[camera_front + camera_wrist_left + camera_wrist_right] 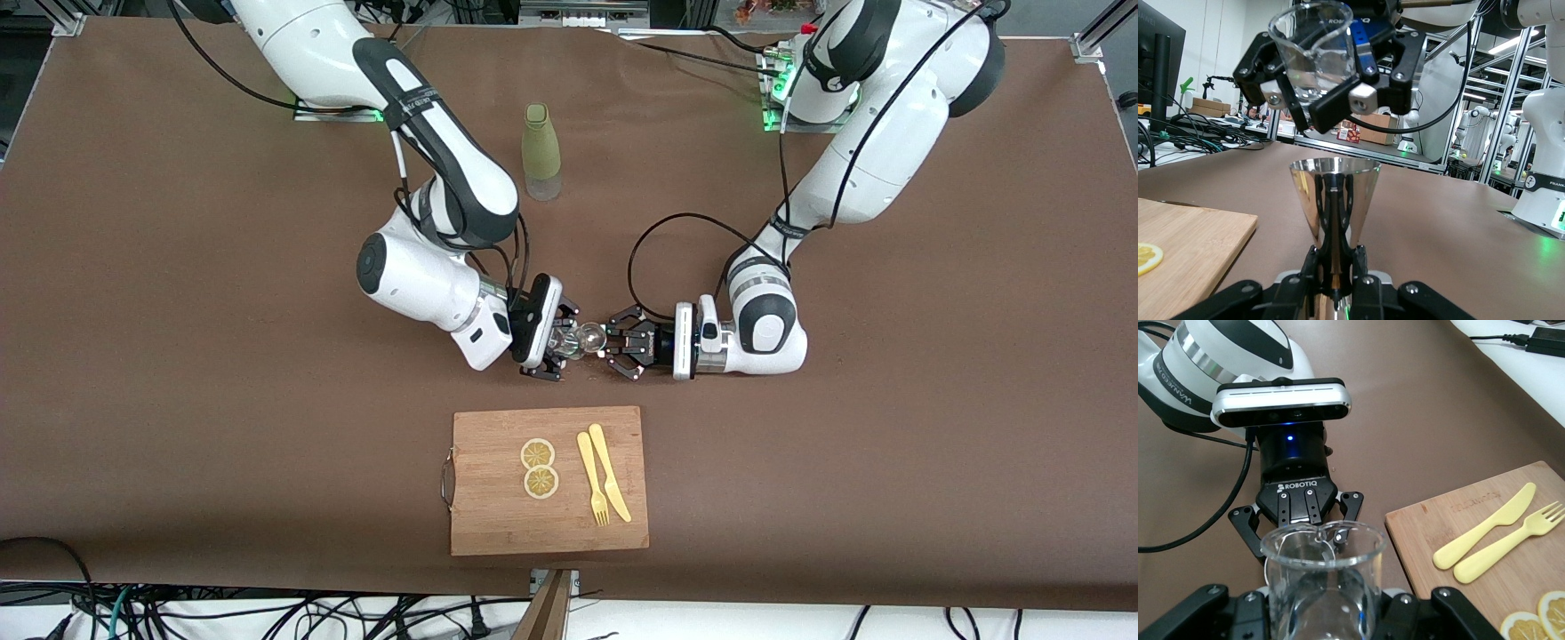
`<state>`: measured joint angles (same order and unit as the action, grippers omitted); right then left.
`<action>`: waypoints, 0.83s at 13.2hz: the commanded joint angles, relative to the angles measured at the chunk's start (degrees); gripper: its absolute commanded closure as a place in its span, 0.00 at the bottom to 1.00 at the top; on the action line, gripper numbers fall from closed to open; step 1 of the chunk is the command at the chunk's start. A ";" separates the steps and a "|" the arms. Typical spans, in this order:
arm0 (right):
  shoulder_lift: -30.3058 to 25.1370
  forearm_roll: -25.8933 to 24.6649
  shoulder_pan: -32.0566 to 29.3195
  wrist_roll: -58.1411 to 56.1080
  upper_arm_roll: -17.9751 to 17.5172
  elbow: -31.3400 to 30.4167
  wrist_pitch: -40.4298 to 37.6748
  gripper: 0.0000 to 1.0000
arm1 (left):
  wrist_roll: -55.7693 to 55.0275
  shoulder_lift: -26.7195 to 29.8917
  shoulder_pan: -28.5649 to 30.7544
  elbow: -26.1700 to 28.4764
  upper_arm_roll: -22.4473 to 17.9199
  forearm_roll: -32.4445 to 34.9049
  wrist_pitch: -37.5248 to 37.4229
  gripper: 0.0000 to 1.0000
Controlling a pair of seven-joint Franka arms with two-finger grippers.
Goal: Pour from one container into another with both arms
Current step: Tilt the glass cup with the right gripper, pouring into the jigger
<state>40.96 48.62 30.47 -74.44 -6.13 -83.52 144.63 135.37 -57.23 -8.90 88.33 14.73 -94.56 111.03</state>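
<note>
My right gripper (558,343) is shut on the small clear glass (569,342), held over the middle of the table. The glass (1315,57) is tipped with its mouth toward the silver jigger (1333,200). My left gripper (612,343) is shut on the jigger (591,337) by its narrow waist, wide cup upward, just below the glass's rim. In the left wrist view the left gripper (1335,263) clamps the jigger's stem, and the right gripper (1321,90) hangs above it. The right wrist view shows the glass (1321,587) close up and the left gripper (1305,510) facing it. No liquid is visible.
A tall olive-green bottle (541,151) stands between the arm bases. A wooden cutting board (498,524) lies nearer the front camera than the grippers, carrying two lemon slices (539,468), a yellow knife (610,471) and a yellow fork (592,480).
</note>
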 commanded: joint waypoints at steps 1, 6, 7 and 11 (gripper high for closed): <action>-1.14 -1.59 2.30 1.41 2.51 -1.56 0.92 1.00 | 3.15 -0.16 -0.59 -0.26 0.30 -2.38 1.38 1.00; -1.23 -4.05 7.40 1.93 8.06 -1.56 0.83 1.00 | 3.23 -0.16 -0.59 -0.53 0.21 -2.38 1.38 1.00; -1.23 -6.15 7.76 1.93 8.41 -1.48 0.83 1.00 | 3.23 -0.16 -0.59 -0.53 0.21 -2.38 1.38 1.00; -1.23 -9.94 7.94 2.11 8.41 -1.47 0.65 1.00 | 3.23 -0.34 -0.68 -0.79 0.21 -2.38 2.26 1.00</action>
<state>40.96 40.71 37.60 -73.62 1.59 -83.78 144.78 135.48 -57.25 -9.03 88.20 14.72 -94.56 111.78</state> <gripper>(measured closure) 0.863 0.780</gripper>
